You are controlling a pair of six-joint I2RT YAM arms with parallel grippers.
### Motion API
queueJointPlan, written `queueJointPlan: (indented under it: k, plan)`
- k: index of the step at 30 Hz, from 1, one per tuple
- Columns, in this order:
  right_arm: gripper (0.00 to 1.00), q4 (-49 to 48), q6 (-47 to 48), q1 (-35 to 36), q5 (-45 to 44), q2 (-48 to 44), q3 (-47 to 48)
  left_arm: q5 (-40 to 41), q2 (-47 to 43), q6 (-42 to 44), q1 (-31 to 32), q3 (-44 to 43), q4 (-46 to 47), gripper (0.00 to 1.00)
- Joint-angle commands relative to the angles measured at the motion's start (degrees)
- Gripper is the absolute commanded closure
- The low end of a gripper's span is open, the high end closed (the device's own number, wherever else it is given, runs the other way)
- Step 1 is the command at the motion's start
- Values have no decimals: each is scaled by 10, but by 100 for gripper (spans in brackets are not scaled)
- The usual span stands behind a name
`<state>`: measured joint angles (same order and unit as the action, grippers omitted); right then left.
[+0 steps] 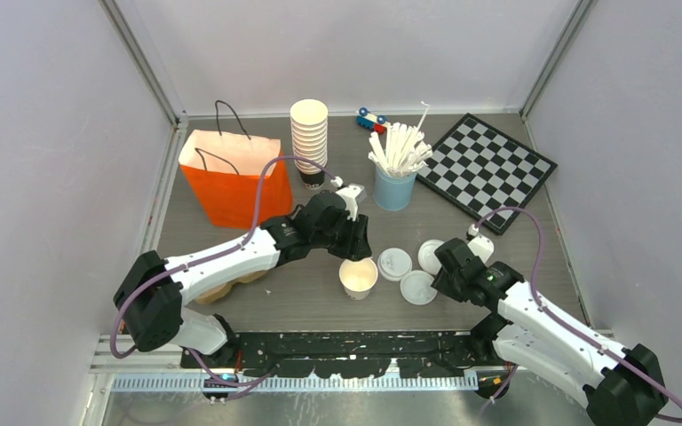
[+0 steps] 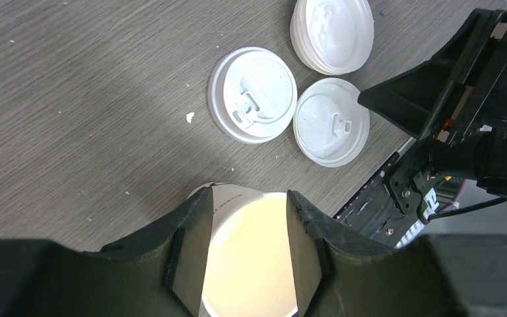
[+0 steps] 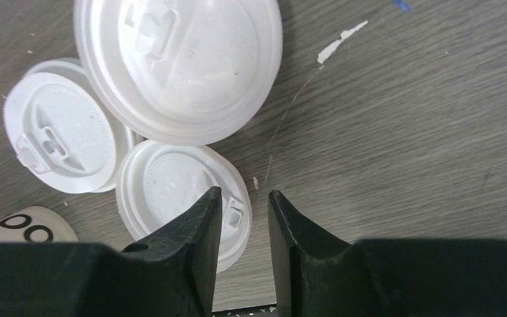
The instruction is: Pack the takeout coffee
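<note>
The left gripper [image 2: 247, 201] has its two fingers [image 2: 188, 254] pressed on either side of a white paper cup [image 1: 358, 277]. It is holding the cup near the rim. The cup stands up straight on the gray table [image 1: 302, 302] in front of the two arms, with its mouth open to the top. It has no lid on yet.

The right gripper [image 3: 244, 195] points down at a round white sip lid [image 3: 171, 188]. Its fingers [image 3: 195, 254] are a little way apart and hold nothing. The edge of the lid shows in the gap between them, so the lid lies right under the tips, flat on the table with its sip side up. Another lid [image 3: 59, 142] lies touching it on the side toward the cup.

The thing that matters most is this: the lid is on the right arm's side and the cup is just to its left, near but not touching. The right arm is the nearer one to the lid, and the left arm is busy with the cup. My guess is that the right gripper should pinch the lid by its edge and carry it sideways onto the open cup. The lid is thin and flat, so it may slip.

The orange paper bag [image 1: 231, 182] stands farther back on the left — closer to the left arm.
</note>
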<state>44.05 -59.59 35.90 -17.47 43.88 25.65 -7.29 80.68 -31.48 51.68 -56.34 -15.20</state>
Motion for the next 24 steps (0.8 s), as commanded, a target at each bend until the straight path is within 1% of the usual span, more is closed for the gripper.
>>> queueJointPlan:
  k: [1, 11, 17, 19, 21, 24]
  plan:
    - [63, -19, -6, 3, 7, 4, -8, 14, -6, -1, 2, -9, 22, 53]
    - [70, -53, -11, 7, 13, 35, -19, 9, -4, 3, 2, -8, 23, 53]
    - [85, -64, -12, 9, 17, 43, -23, 7, -5, 3, 2, -5, 26, 53]
    - [91, -61, -10, 10, 16, 38, -22, 5, -4, 2, 2, -4, 26, 53]
    - [99, -59, -10, 10, 15, 27, -21, 4, -3, 2, 3, -5, 26, 53]
    - [100, -54, -10, 10, 14, 4, -21, 4, -3, 3, 2, -6, 26, 53]
